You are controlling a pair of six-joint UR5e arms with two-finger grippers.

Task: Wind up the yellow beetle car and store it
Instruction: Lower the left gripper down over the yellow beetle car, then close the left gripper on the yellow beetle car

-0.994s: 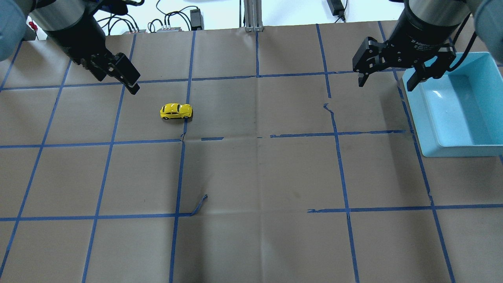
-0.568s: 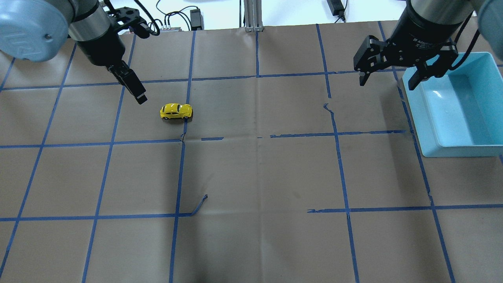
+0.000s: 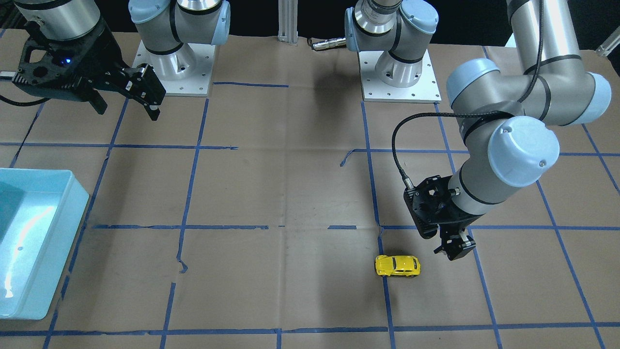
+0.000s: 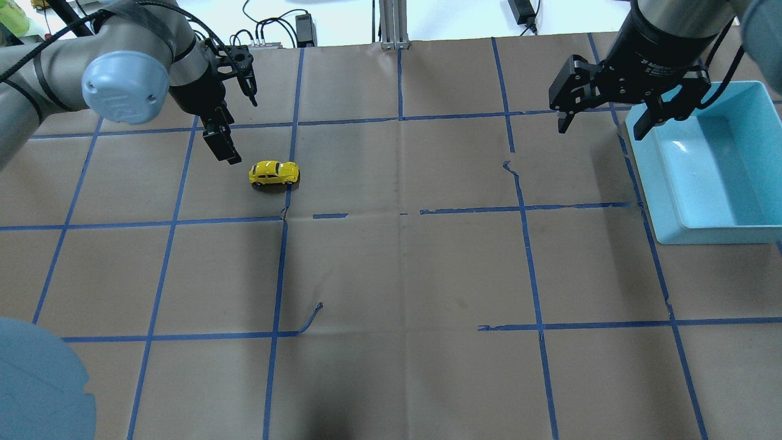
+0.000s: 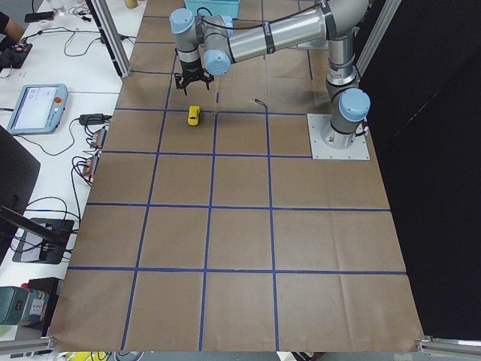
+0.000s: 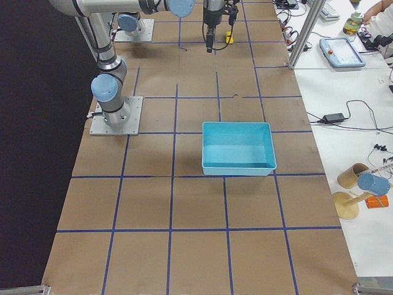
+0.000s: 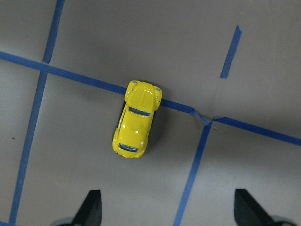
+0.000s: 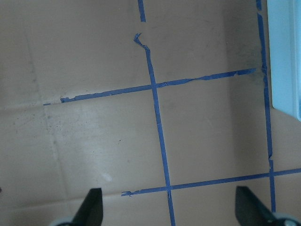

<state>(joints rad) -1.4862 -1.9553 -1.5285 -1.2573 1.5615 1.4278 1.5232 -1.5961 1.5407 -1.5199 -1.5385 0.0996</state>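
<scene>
The yellow beetle car (image 4: 274, 173) stands on its wheels on the brown paper, across a blue tape line, left of centre. It also shows in the front view (image 3: 397, 265) and the left wrist view (image 7: 137, 118). My left gripper (image 4: 229, 157) hangs open and empty just left of and behind the car, not touching it; the wrist view shows its fingertips (image 7: 92, 207) spread wide with the car ahead of them. My right gripper (image 4: 602, 128) is open and empty, high beside the light-blue bin (image 4: 647, 183) at the far right.
Blue tape lines form a grid on the paper, with a loose curl of tape (image 4: 310, 319) near the middle front. The bin also shows in the right side view (image 6: 236, 169). Cables and power bricks (image 4: 304, 27) lie beyond the table's far edge.
My left arm has swung in and turned its wrist; its gripper moved right and well down, close to the car. The car and the right arm have not moved.
</scene>
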